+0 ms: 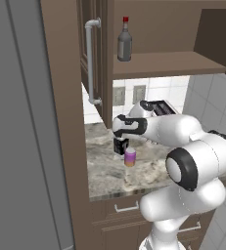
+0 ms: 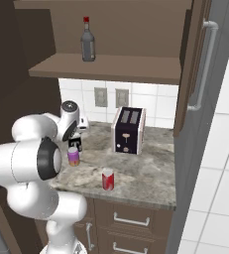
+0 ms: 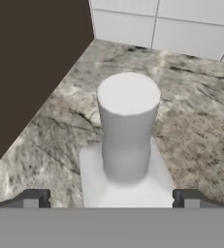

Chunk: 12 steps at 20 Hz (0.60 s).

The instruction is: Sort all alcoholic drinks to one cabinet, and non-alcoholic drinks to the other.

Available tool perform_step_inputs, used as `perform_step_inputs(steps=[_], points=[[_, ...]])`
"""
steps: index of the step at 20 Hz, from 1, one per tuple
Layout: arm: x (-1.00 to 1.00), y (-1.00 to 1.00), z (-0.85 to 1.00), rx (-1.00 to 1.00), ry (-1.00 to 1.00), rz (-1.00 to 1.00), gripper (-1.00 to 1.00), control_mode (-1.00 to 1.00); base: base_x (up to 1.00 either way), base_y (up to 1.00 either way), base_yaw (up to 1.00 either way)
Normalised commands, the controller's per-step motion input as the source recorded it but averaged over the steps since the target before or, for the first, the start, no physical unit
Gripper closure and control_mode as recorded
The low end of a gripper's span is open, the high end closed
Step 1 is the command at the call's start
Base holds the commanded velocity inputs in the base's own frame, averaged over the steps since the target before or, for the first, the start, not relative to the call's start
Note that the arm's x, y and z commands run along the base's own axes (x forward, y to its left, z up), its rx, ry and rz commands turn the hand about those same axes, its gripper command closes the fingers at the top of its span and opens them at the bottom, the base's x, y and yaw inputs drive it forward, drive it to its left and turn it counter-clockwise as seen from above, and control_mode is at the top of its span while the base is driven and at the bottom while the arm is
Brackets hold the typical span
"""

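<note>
A rounded dark grey bottle with a red cap (image 1: 124, 43) (image 2: 88, 41) stands on the open upper cabinet shelf (image 1: 168, 64) (image 2: 116, 68). On the counter, the square bottle with a black label (image 2: 75, 145) (image 1: 119, 148) stands upright near the left wall. Its pale neck (image 3: 128, 123) rises between my fingertips (image 3: 34, 198). My gripper (image 3: 112, 199) (image 1: 120, 141) (image 2: 76, 135) points down over it, open, with the jaws on either side and apart from the glass. The purple can with an orange band (image 1: 129, 156) (image 2: 73, 156) stands just beside that bottle. Nearer the counter's front edge stands the red can (image 2: 107, 179).
A dark toaster (image 2: 128, 130) (image 1: 157, 107) sits at the back of the stone counter (image 2: 150, 173). The cabinet doors hang open, with long handles (image 1: 91, 61) (image 2: 204, 64). A brown side panel (image 1: 65, 122) borders the counter on the left, and drawers run below.
</note>
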Motion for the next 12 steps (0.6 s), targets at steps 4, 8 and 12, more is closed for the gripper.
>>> perform_step_inputs(steps=[4,8,12], points=[[0.17,0.0,-0.03,0.0,0.0,0.0,-1.0,-1.0,0.0,0.0,0.0],[0.05,0.0,-0.04,0.0,-0.01,0.0,-1.0,-1.0,0.0,0.0,0.0],[0.0,0.0,0.0,0.0,-0.09,0.0,-1.0,-1.0,0.0,0.0,0.0]])
